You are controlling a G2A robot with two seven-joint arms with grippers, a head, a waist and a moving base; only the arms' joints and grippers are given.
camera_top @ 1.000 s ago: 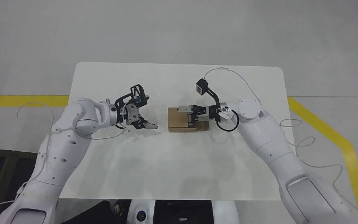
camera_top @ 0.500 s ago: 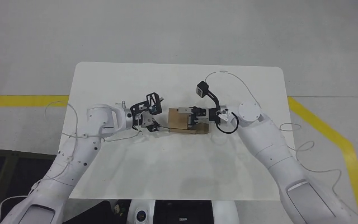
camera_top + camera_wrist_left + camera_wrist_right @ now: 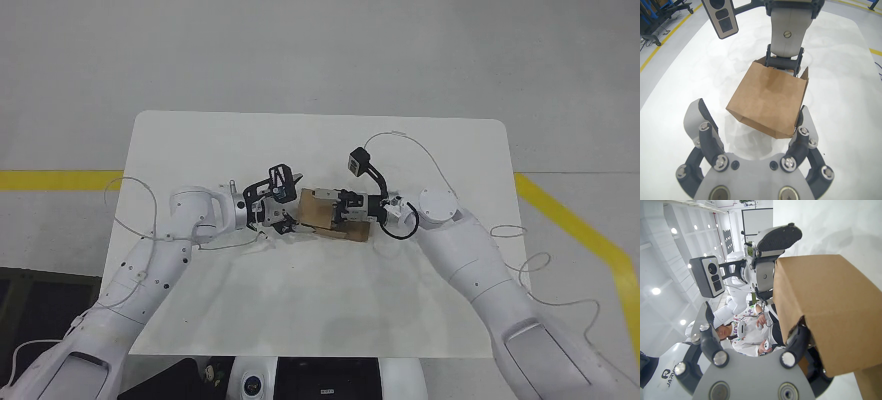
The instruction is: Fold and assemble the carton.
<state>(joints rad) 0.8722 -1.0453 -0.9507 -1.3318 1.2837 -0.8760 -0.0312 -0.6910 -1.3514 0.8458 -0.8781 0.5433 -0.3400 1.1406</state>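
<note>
Carton (image 3: 325,211) of plain brown card sits at the middle of the white table (image 3: 300,300), formed into an open-ended sleeve, between the two arms. Left gripper (image 3: 752,109) faces its near open end, fingers spread wide. One finger (image 3: 806,121) is just against the sleeve's lower corner and the other stands well clear on the opposite side. That end rides tilted up off the tabletop, with a shadow beneath it. Right gripper (image 3: 752,321) is at the far end, also spread. One finger (image 3: 799,336) is tucked inside the carton's mouth under a loose flap, its partner (image 3: 705,313) out in free air. A thin cable (image 3: 420,140) loops over the table behind the right arm.
</note>
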